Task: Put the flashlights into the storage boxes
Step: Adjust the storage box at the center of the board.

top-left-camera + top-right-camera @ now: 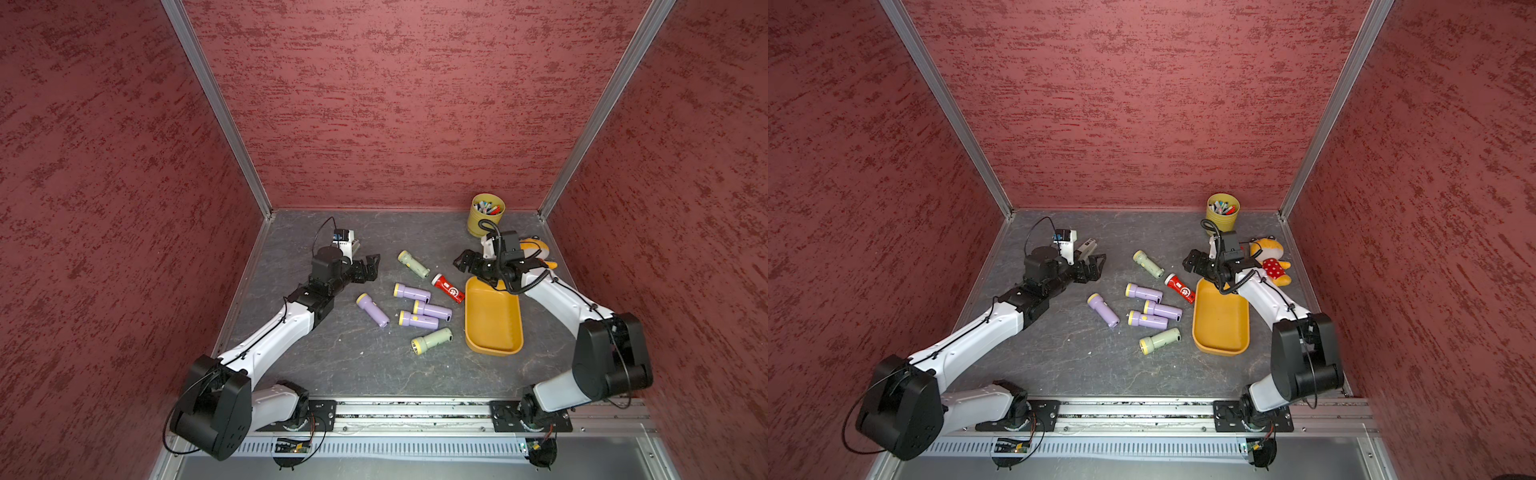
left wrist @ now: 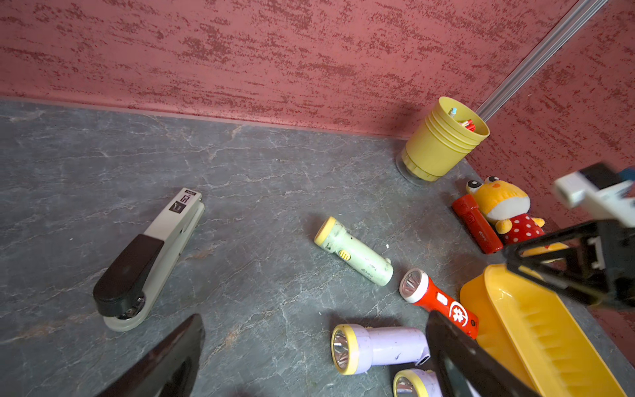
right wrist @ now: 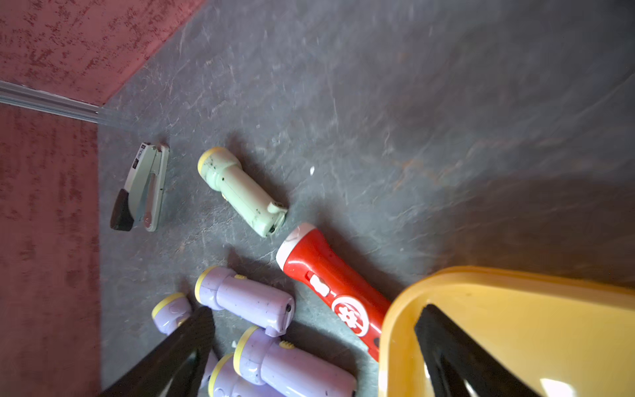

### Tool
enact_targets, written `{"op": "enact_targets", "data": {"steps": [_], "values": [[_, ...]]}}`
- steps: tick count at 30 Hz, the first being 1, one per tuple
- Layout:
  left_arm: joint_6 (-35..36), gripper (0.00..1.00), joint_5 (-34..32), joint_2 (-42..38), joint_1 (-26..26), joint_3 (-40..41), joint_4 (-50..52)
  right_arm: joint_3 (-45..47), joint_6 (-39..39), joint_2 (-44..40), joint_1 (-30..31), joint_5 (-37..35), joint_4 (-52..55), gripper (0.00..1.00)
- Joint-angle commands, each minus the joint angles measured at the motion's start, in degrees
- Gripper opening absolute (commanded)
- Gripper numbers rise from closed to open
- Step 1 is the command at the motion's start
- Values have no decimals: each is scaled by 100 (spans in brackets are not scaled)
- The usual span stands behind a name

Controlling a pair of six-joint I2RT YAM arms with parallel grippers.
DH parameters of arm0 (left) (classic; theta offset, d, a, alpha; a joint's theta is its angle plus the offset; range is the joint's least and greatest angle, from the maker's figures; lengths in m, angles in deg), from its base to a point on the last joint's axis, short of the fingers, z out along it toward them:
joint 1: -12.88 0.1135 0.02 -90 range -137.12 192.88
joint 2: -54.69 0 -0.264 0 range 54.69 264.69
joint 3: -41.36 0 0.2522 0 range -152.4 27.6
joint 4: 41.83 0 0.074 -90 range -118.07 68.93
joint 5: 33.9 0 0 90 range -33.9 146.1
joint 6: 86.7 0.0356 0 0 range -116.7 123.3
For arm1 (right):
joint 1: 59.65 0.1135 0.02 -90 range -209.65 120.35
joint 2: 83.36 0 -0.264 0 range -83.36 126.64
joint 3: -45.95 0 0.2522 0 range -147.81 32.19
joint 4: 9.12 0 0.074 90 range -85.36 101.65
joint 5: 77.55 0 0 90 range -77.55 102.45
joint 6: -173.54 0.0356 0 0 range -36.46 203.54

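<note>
Three red walls (image 1: 415, 104) enclose the grey tabletop (image 1: 353, 365) holding the tray (image 1: 494, 351).

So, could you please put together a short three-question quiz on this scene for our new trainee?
1. True or false: the shallow orange-yellow plastic tray already holds a flashlight.
2. Which item lies closest to the tray?
A. the red plastic flashlight with a white head
B. the grey-white stapler
C. the round yellow cup of pens
3. Fill in: ____ lilac plastic flashlights with yellow heads lie on the grey stone-look table.

Key: 1 false; 2 A; 3 four.
</note>
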Motion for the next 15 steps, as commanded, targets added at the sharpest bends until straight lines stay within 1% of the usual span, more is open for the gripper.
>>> {"op": "enact_targets", "data": {"steps": [1,2,3,4,7,9,11,15], "values": [[-28,100,4,-124,81,-211,415,-808,-1051,31,-38,-1407,1212,93],[-46,100,95,-139,122,-229,499,-1042,-1249,192,-116,-1649,1341,91],[-58,100,156,-161,144,-235,540,-1236,-1370,328,-225,-1835,1438,90],[-64,100,183,-196,154,-221,575,-1460,-1464,527,-397,-1904,1521,88],[-27,99,183,-312,171,-192,647,-1999,-1661,1074,-914,-1764,1625,79],[17,99,137,-365,181,-182,701,-2277,-1735,1415,-1117,-1746,1638,71],[67,100,79,-396,197,-181,760,-2461,-1774,1700,-1269,-1715,1596,68],[105,99,10,-423,198,-136,762,-2464,-1867,2067,-1585,-1618,1402,65]]}}
